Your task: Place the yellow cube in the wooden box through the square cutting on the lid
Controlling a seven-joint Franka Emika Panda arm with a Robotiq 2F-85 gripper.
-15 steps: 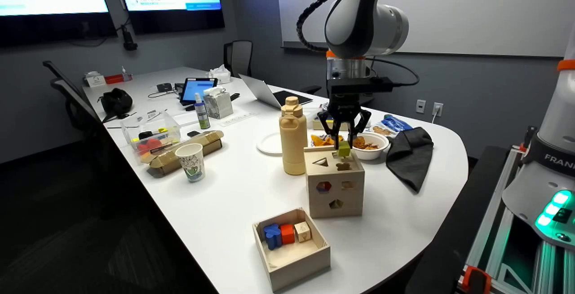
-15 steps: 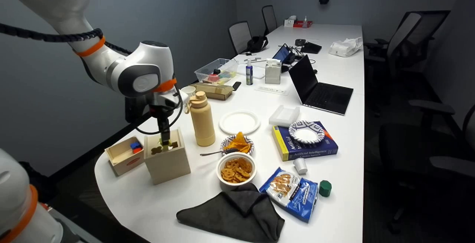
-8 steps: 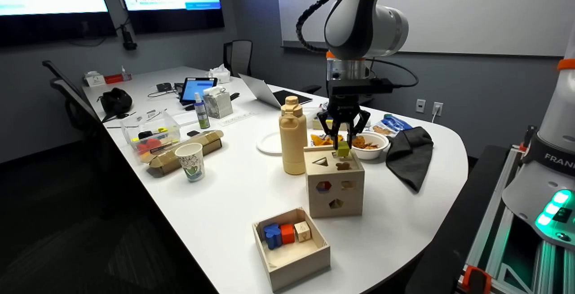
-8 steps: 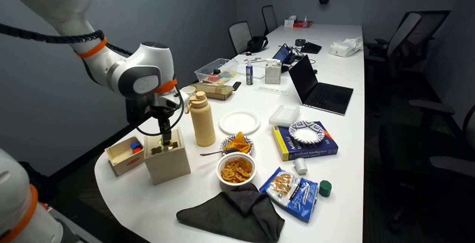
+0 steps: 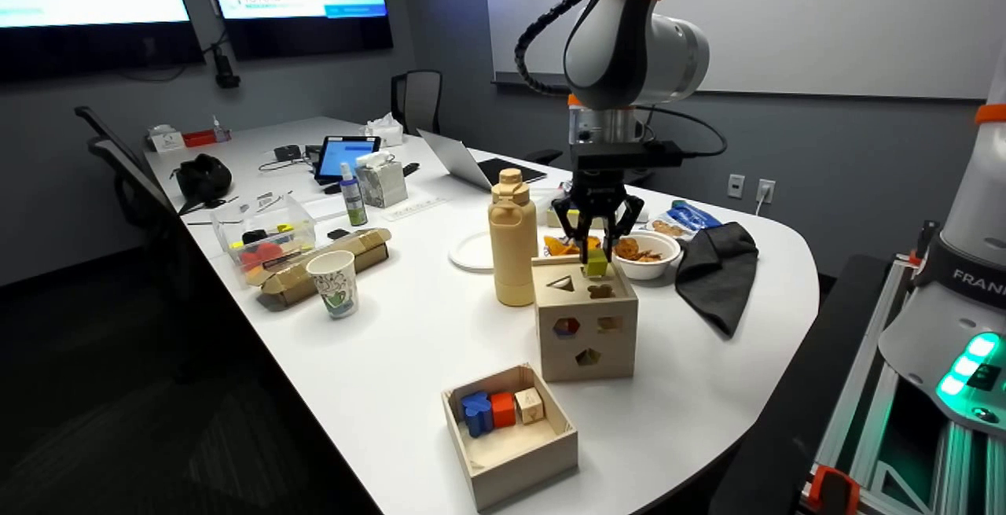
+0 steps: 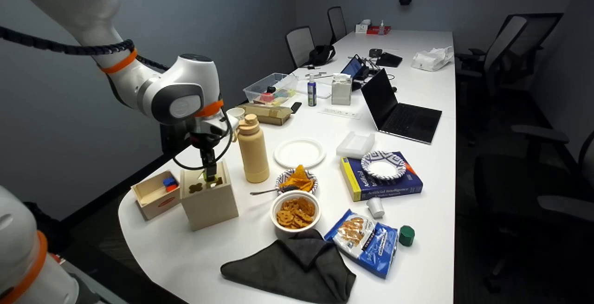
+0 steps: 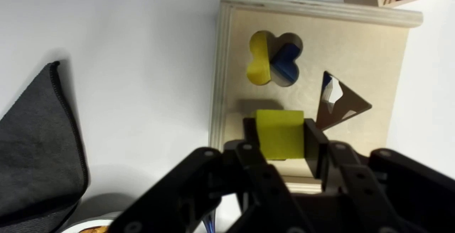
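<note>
1. Cube [image 7: 280, 133] (yellow): clamped on opposite side faces by the gripper [image 5: 596, 254], whose jaws press upon it.
2. Position: at the lid [image 7: 359, 48] of the wooden box [image 5: 558, 362], behind the clover-shaped hole [image 5: 601, 292] in an exterior view.
3. Square cutting [image 6: 216, 183]: largely masked by cube and jaws; a dark portion shows in an exterior view.
4. Governing relation: the cube appears to lie over the cutting, its edges nearly parallel to the lid's, perhaps slightly turned; no long axis is evident. Whether its underside has entered cannot be told.
5. Next move (inferred): straight descent, then release; a corner may catch the rim.
</note>
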